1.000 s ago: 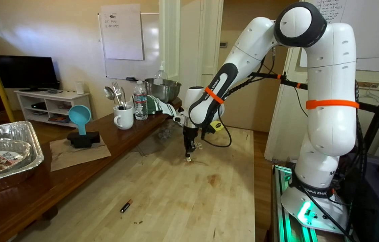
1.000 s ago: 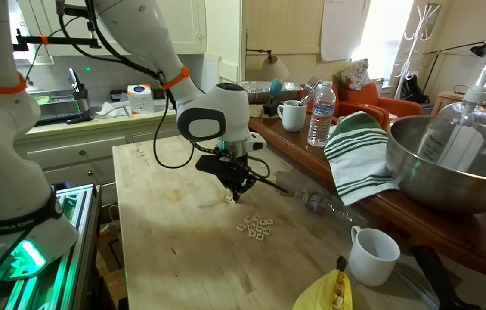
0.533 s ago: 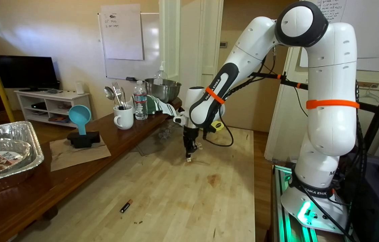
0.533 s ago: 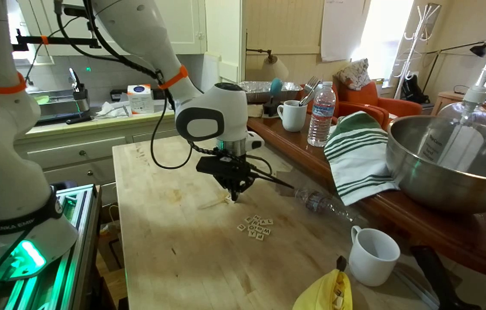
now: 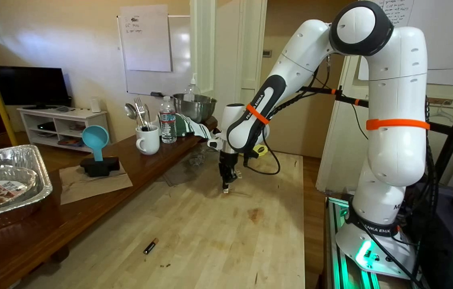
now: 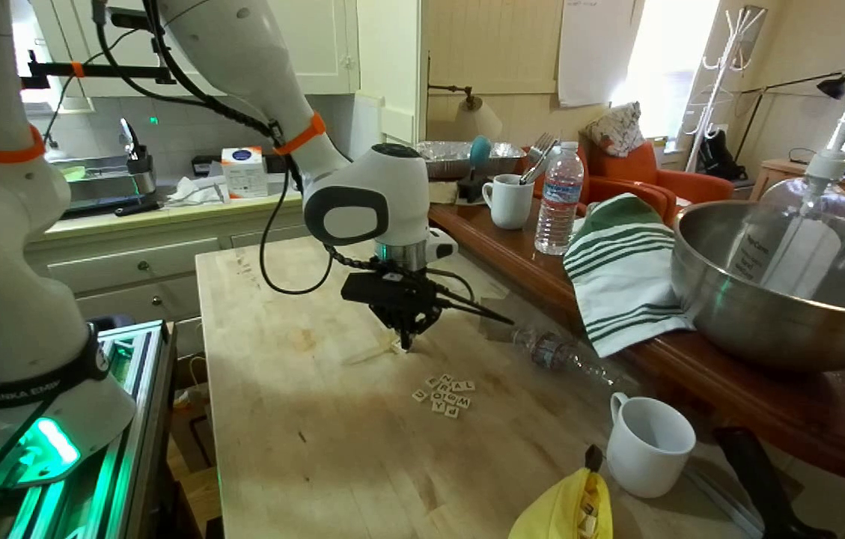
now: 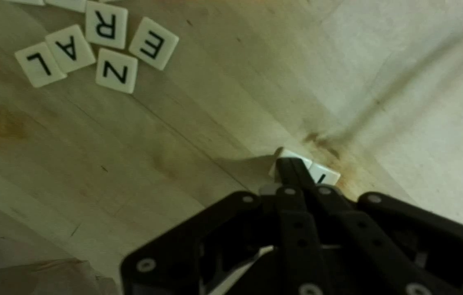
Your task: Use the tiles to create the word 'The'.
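Past second: clenched hand (image 7: 290, 164) shifts only slightly; other tiles (image 7: 110, 32) unmoved. Two tiles (image 7: 325, 174) lie side by side on the bench (image 5: 210, 233), one mostly hidden behind it. Likely nudging them into line; 'The' can't be confirmed, letters obscured.

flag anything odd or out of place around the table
A clear bottle lies on its side beside the dark wooden counter; bottles normally stand. A loose battery lies on the table, with no evident part in the spelling. A brown stain marks its top too; I can't tell whether something spilled.
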Robot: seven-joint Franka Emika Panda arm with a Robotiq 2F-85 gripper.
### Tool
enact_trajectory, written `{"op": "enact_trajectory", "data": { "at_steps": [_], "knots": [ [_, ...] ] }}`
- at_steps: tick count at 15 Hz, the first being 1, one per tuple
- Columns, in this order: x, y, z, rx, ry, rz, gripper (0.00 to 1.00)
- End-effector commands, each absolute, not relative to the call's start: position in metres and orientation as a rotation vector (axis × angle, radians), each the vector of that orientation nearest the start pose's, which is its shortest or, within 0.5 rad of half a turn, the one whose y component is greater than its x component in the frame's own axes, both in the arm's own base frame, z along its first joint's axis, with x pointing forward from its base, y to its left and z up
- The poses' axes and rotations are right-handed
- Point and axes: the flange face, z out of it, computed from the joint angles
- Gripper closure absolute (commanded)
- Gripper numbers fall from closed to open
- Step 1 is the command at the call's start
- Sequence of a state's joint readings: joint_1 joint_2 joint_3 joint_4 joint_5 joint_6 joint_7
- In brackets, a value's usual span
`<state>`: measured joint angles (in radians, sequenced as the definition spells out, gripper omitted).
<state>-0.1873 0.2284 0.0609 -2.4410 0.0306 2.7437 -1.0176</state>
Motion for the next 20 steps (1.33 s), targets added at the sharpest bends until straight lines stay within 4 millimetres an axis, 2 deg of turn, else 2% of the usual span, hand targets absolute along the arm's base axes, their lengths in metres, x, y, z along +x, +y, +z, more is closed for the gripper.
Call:
{"op": "enact_trajectory", "data": {
  "at_steps": [1, 20],
  "knots": [
    [0.48, -0.059, 0.206, -2.83, -1.325, -0.063, 1.0],
    [0.48, -0.067, 0.235, -2.85, -1.292, -0.151, 1.0]
  ]
}}
